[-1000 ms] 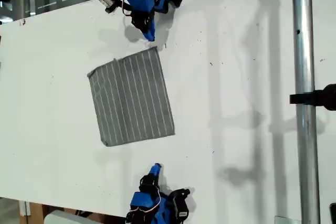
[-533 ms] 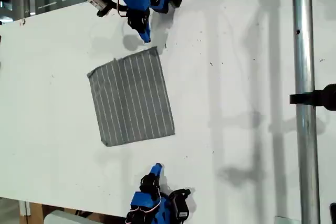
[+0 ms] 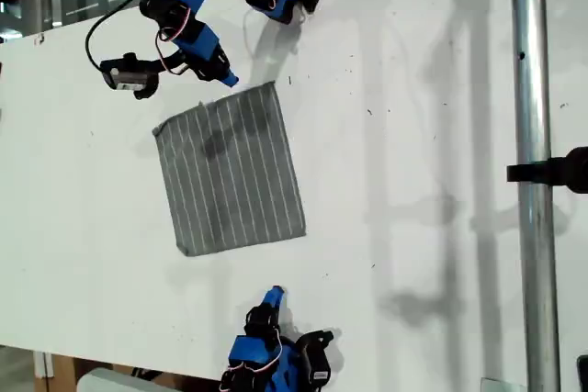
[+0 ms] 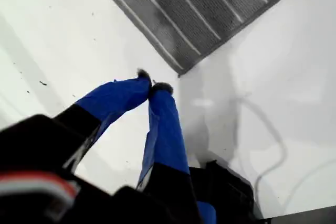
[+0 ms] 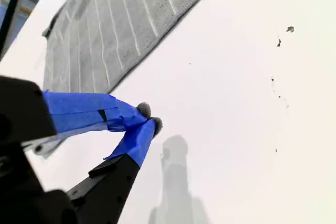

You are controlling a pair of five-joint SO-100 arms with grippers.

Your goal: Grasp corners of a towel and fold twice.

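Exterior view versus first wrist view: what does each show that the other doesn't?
Only the exterior view shows the whole towel with all four corners, my second gripper set back from it, and a metal pole. Only the first wrist view shows my first gripper with its tips together, just short of one towel corner. Both show the striped towel flat on the white table.

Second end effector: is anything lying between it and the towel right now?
Nothing. The second wrist view shows only bare white table between my second end effector and the towel.
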